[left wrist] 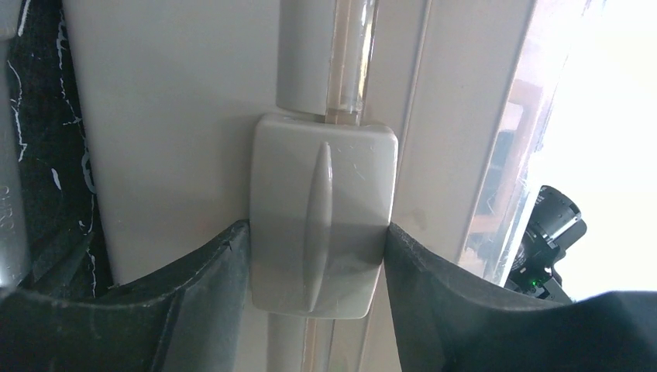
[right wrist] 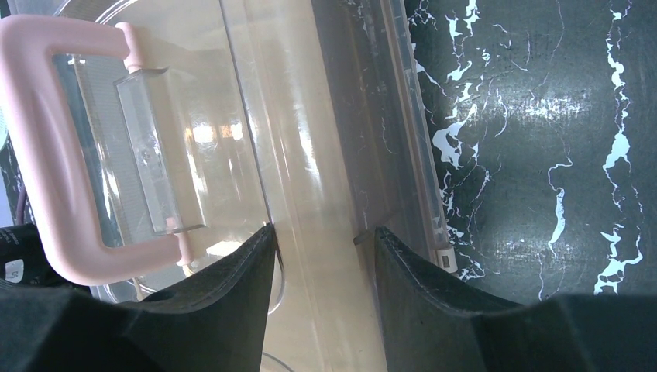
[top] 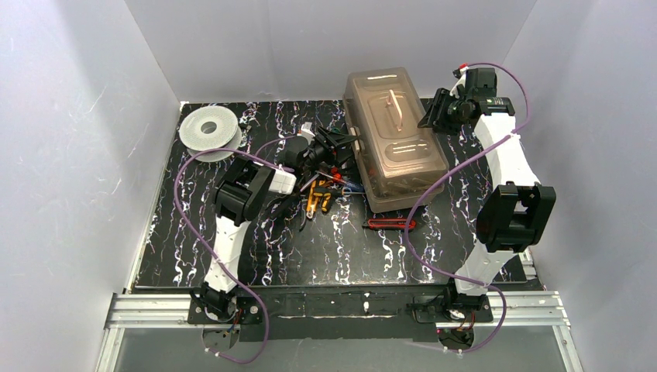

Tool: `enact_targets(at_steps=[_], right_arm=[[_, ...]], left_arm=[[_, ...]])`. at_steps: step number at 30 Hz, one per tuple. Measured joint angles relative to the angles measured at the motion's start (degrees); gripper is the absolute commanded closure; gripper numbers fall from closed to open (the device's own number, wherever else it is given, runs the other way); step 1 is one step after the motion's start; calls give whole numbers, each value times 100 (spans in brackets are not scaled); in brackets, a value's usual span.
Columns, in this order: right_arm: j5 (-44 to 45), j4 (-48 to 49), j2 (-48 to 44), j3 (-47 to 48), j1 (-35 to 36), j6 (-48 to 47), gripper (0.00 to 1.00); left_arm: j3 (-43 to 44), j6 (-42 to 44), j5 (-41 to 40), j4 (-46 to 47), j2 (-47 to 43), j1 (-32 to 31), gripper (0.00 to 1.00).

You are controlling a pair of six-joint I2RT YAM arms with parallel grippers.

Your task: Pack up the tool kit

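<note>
Toolbox (top: pixel 395 143): on the black marbled table (top: pixel 349 260), right of centre toward the rear, long axis running front to back. Smoky lid (right wrist: pixel 232 101) down over the tan body; pale handle (right wrist: pixel 46 155) standing up from the lid.

Left gripper (left wrist: pixel 316 229): at the left long side of the toolbox. 2 dark fingers (left wrist: pixel 194 294) sit one on each side of the cream latch (left wrist: pixel 321 186), both touching its edges, so the jaws are clamped on the latch. The latch sits across the seam of lid and body.

Right gripper (right wrist: pixel 324 230): at the right rear part of the toolbox, over the lid. Jaws part-way apart, with the sloping side strip of the lid between them. Whether they pinch the lid or only straddle it, I cannot tell.

Loose on the table:
- yellow-handled pliers (top: pixel 316 198), just left of the toolbox's near end, below the left gripper.
- 1 red-handled tool (top: pixel 390 224), lying flat just in front of the toolbox.
- grey-white spool (top: pixel 209 132), rear left corner, well apart from the toolbox.
</note>
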Motion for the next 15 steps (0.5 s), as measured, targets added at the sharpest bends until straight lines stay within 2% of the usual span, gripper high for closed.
enact_targets(at_steps=[6, 15], right_arm=[[17, 4, 0, 0, 2, 9, 51], [59, 2, -9, -2, 33, -17, 51]], left_arm=[[-44, 321, -72, -404, -199, 0, 95], [-90, 1126, -190, -1707, -824, 7, 94]])
